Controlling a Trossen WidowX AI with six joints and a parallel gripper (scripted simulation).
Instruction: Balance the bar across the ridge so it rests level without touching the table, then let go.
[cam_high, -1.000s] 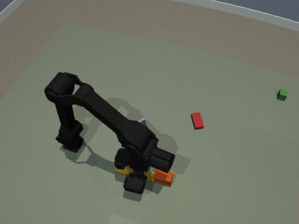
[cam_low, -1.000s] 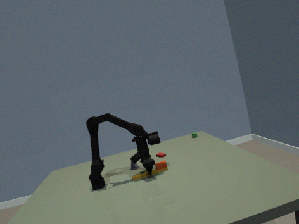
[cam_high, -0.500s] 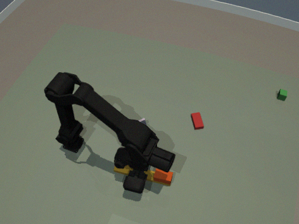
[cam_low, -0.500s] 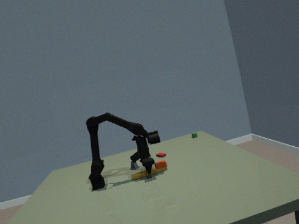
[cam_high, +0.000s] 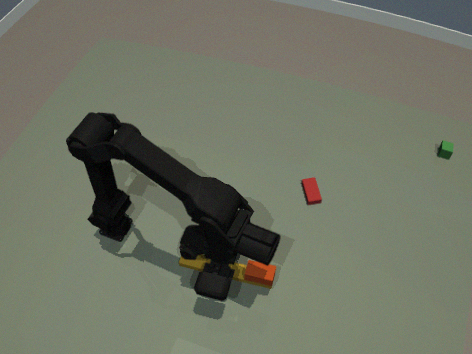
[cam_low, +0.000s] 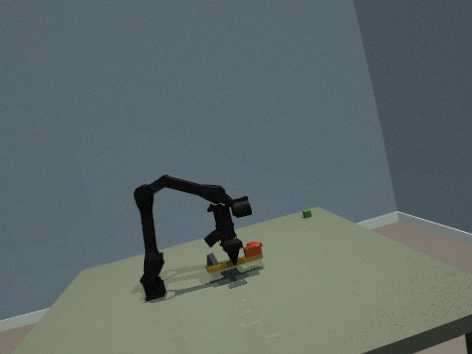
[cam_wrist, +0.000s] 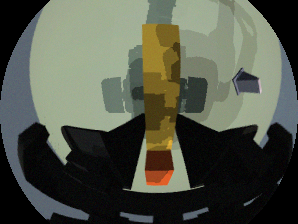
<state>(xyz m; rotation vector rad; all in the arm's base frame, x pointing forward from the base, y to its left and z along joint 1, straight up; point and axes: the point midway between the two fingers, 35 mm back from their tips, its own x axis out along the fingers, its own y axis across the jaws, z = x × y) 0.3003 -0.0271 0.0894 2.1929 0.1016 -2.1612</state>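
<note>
A yellow bar (cam_high: 192, 263) (cam_low: 216, 268) (cam_wrist: 157, 45) carries an orange block (cam_high: 260, 273) (cam_low: 252, 251) (cam_wrist: 159, 177) at one end. My gripper (cam_high: 220, 267) (cam_low: 234, 261) (cam_wrist: 160, 116) is shut on the bar near its middle, fingers on its two long sides. The bar hangs a little above the table, with its shadow apart below it in the exterior view. The dark grey-purple ridge (cam_low: 212, 260) (cam_wrist: 248, 85) stands on the table to one side of the bar, seen behind its plain end in the exterior view. The arm hides the ridge in the top view.
A flat red block (cam_high: 312, 190) lies on the table (cam_high: 380, 240) beyond the bar; in the exterior view it is hidden behind the orange block. A small green cube (cam_high: 445, 150) (cam_low: 307, 214) sits far off near the table's far edge.
</note>
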